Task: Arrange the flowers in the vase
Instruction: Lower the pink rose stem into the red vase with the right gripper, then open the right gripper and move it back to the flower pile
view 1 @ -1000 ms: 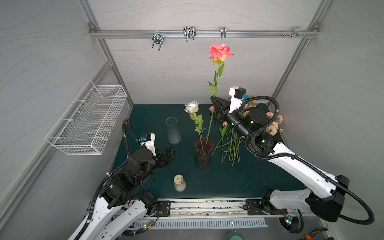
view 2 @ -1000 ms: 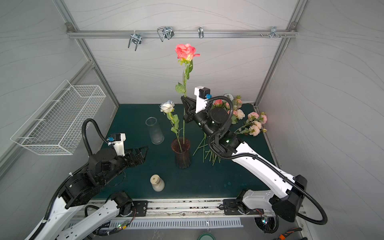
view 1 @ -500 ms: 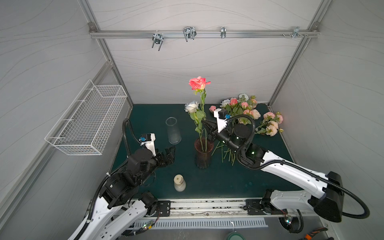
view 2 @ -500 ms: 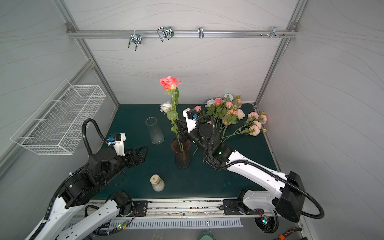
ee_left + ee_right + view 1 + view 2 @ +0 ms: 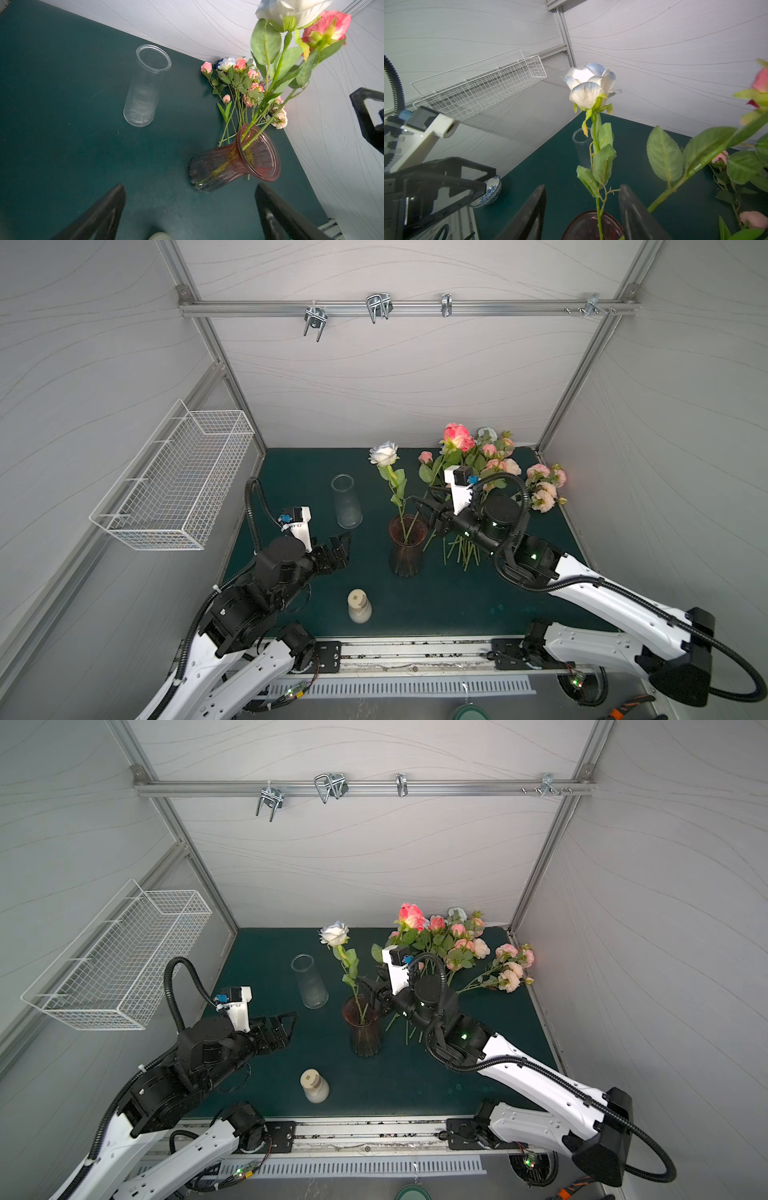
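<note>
While both roses stand in the vase, right gripper sits parted at its rim

Because the vase [image 5: 407, 549] flares at the mouth, each stem tips until the rim stops it: white rose [image 5: 384, 453] leans to 11 o'clock, pink rose [image 5: 457, 437] to 1 o'clock. Left wrist view confirms both stems enter the mouth. Clock centred on vase in the top views, 12 toward the back wall.

Right gripper [image 5: 420, 509]: at 1 o'clock, level with the rim, jaws partway apart, empty. In the right wrist view the pink stem passes outside one finger, not between them. Judged that the vase alone carries the rose. Right arm: base at 5 o'clock, forearm stretched low over the mat [image 5: 291, 472], wrist pointing toward 10 o'clock.

Left gripper [image 5: 340, 546]: at 9 o'clock, well apart from vase, jaws wide, empty. Arm folded at the elbow, pointing toward 3 o'clock. Likely parked clear of the work, placed to steady the vase if needed.

Loose flowers [image 5: 492, 456] lie on the mat at 1–2 o'clock, stem ends near the vase foot, within the right arm's reach. Clear glass [image 5: 346, 502] at 10 o'clock, empty. Task early: two in.
</note>
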Action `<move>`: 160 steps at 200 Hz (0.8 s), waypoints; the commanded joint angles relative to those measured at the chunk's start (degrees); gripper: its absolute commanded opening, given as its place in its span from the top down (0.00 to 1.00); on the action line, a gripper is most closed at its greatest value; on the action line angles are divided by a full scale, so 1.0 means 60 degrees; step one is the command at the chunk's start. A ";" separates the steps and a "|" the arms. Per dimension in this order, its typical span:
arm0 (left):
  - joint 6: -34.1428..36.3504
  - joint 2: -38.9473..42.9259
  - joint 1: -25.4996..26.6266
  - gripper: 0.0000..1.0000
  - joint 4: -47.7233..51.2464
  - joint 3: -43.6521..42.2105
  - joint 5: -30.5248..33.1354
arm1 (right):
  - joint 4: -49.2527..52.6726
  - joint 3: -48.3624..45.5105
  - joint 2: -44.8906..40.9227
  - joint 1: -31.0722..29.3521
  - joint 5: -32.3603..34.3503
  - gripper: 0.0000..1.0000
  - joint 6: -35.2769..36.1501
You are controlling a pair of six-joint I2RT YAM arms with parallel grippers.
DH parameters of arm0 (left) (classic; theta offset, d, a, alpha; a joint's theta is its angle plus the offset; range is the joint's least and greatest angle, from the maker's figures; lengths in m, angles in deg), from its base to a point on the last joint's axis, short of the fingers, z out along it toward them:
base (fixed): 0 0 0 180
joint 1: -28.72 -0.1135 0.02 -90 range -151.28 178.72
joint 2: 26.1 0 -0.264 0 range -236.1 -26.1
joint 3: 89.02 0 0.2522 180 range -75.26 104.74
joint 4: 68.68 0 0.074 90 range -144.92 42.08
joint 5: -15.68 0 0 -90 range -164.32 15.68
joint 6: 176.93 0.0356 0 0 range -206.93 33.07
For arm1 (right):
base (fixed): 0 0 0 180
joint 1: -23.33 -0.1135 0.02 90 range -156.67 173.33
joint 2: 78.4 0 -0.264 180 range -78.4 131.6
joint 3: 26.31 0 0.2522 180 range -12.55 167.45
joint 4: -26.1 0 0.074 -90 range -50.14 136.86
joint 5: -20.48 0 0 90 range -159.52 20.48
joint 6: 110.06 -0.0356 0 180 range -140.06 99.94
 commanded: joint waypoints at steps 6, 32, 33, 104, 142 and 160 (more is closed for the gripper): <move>0.0043 0.0022 0.0033 0.01 -0.0454 0.0301 0.0168 | 0.0872 -0.0172 -0.0630 -0.0059 -0.0162 0.35 -0.0270; 0.0069 0.0041 0.0041 0.01 -0.0446 0.0301 0.0168 | 0.1390 -0.0263 -0.1130 -0.0055 -0.0185 0.34 -0.0314; 0.0070 0.0031 0.0042 0.01 -0.0446 0.0301 0.0168 | 0.1408 -0.0272 -0.1137 -0.0055 -0.0181 0.34 -0.0314; 0.0186 0.0015 0.0041 0.01 -0.0489 0.0257 0.0183 | 0.2737 -0.1100 -0.3008 -0.0055 0.0520 0.33 -0.0698; 0.0232 -0.0065 0.0040 0.01 -0.0567 0.0171 0.0143 | 0.3422 -0.1594 -0.3757 -0.0062 0.0705 0.33 -0.0964; 0.0246 -0.0113 0.0036 0.01 -0.0620 0.0103 0.0128 | 0.3734 -0.1751 -0.4009 -0.0055 0.0761 0.33 -0.1158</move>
